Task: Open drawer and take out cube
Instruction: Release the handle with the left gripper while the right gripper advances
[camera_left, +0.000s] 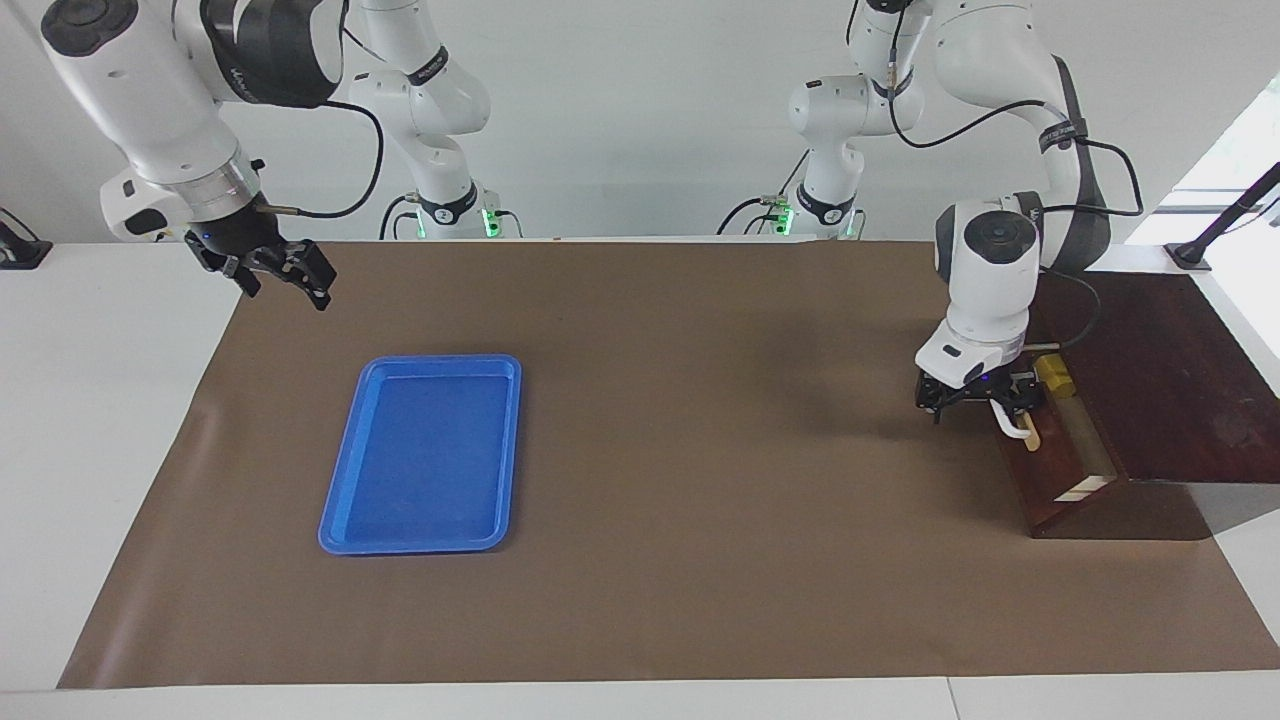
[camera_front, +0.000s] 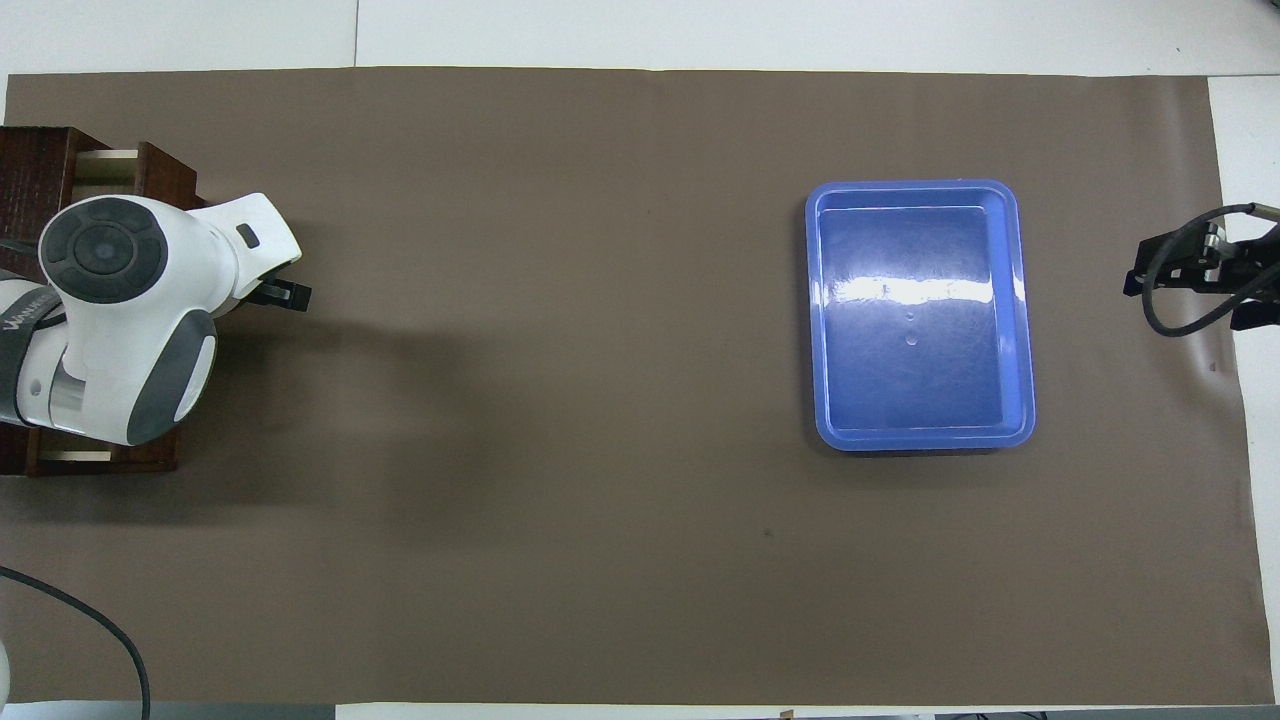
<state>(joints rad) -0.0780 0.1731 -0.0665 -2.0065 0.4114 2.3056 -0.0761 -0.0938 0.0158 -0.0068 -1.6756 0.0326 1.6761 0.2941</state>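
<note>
Facing view gives you the cube (camera_left: 1053, 374), in the part-open drawer (camera_left: 1062, 462) at the left arm's end; overhead, the arm hides it. You have one cube, one drawer, one tray (camera_left: 424, 455). Left gripper (camera_left: 981, 402) points down at the handle (camera_left: 1014, 425), fingers spread. Right gripper (camera_left: 282, 278) waits raised, fingers spread.

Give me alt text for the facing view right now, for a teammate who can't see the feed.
The left pincer is at the white handle of the dark wooden drawer, which is pulled partly open, with the yellow cube showing inside. The right pincer waits, open, in the air near the right arm's end of the brown mat, and the blue tray lies empty on the mat.
</note>
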